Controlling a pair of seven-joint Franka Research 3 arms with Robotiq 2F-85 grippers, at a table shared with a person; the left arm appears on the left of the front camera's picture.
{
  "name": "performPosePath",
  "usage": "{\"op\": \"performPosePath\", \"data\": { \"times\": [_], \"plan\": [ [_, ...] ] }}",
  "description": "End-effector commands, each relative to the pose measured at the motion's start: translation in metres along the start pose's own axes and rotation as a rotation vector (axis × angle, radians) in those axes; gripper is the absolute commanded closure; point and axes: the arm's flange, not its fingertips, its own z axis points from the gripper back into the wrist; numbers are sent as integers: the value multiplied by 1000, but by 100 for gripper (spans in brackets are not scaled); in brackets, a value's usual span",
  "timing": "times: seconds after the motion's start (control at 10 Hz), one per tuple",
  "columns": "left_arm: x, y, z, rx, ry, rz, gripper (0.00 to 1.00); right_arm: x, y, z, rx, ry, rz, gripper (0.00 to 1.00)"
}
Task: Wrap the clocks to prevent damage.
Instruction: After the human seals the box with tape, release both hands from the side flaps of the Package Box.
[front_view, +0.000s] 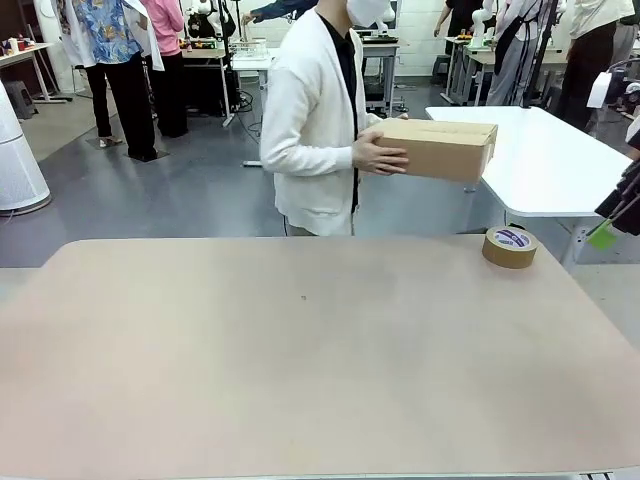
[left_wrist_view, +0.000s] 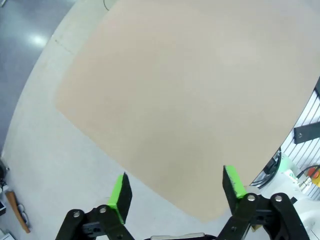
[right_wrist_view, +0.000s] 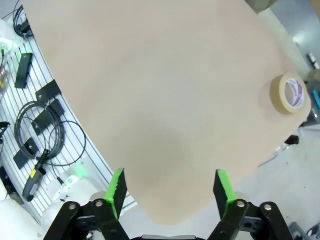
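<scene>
Carton (front_view: 440, 147) held by a person's hands (front_view: 378, 152) beyond the far edge of a beige table (front_view: 300, 360).

A brown tape roll (front_view: 509, 247) is seen at the far right; its blue-and-white label print cannot be read. The left gripper (left_wrist_view: 176, 192) and right gripper (right_wrist_view: 170, 190) are shown spread wide over the tabletop, nothing held. No wrapped bundle can be made out; grey flooring and white tables lie beyond.

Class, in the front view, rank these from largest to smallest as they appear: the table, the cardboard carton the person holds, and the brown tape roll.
1. Table, by far the largest.
2. Cardboard carton, though it is farther from the camera.
3. Brown tape roll, the smallest.
</scene>
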Motion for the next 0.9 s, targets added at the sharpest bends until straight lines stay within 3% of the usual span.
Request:
{"op": "performPosePath", "data": {
  "times": [0.0, 0.1, 0.2, 0.3, 0.6, 0.7, 0.8],
  "plan": [
    [-2, -2, -2, -16, 19, 26, 0, -4, 2, -1, -13, 21, 24, 0],
    [-1, 0, -2, -28, 33, 29, 0, -3, 4, -2, -15, 23, 22, 0],
    [-1, -2, -1, 11, 34, 75, 0, 0, 6, -4, -59, 110, -97, 0],
    [-3, 0, -4, -20, 6, 6, 0, 0, 1, 1, -2, 0, 3, 0],
    [-3, 0, -4, -20, 6, 6, 0, 1, 2, 1, -18, 22, -20, 0],
    [-1, -1, -5, -27, 3, 18, 0, -16, -11, 7, 71, -66, 248, 0],
    [-15, 13, -3, -117, -112, -90, 0, -29, -31, 10, 179, -205, 331, 0]
  ]
}}
